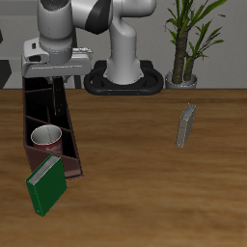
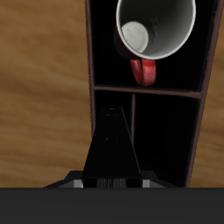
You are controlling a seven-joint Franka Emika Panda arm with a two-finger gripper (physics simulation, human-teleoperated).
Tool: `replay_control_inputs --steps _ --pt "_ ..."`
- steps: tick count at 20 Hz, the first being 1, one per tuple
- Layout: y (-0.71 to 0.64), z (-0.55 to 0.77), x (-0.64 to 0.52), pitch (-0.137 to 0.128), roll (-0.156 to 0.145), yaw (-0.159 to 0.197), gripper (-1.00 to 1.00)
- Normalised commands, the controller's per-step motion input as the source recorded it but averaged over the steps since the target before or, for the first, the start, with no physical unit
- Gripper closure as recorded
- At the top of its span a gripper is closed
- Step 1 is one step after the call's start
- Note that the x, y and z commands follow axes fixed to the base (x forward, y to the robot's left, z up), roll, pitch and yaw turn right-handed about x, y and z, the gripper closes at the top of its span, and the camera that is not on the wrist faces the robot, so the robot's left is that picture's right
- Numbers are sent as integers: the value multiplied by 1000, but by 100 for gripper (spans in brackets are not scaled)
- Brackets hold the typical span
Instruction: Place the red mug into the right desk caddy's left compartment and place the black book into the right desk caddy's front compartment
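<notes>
One of two placements is looking done: the patterned red mug [image 1: 44,138] is sitting inside the long maroon-brown caddy [image 1: 73,159], while the gripper [image 2: 112,144], gripping the black book [image 2: 111,149], is hovering over the neighbouring section.

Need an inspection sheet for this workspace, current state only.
Surface: wooden table, no spills seen.
Job's things: mug upright inside the caddy. The black book appears to hang over the caddy section next to the mug's.
Clutter: green book leans at the caddy's front end; grey book stands apart on the table.
Hand: hand above the caddy, apparently shut on the black book; fingertips not clearly visible.
Cables: nothing seen.
Surroundings: plant behind the table, beside the robot base.
</notes>
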Motion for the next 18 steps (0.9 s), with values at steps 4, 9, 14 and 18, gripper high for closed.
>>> replay_control_inputs --steps 4,9,14,18 --pt "109 -171 33 25 10 12 100" --pt "44 -106 47 16 8 1 100" --pt "-134 -22 10 0 -23 -4 100" --pt "-122 11 -23 -5 -17 -14 100"
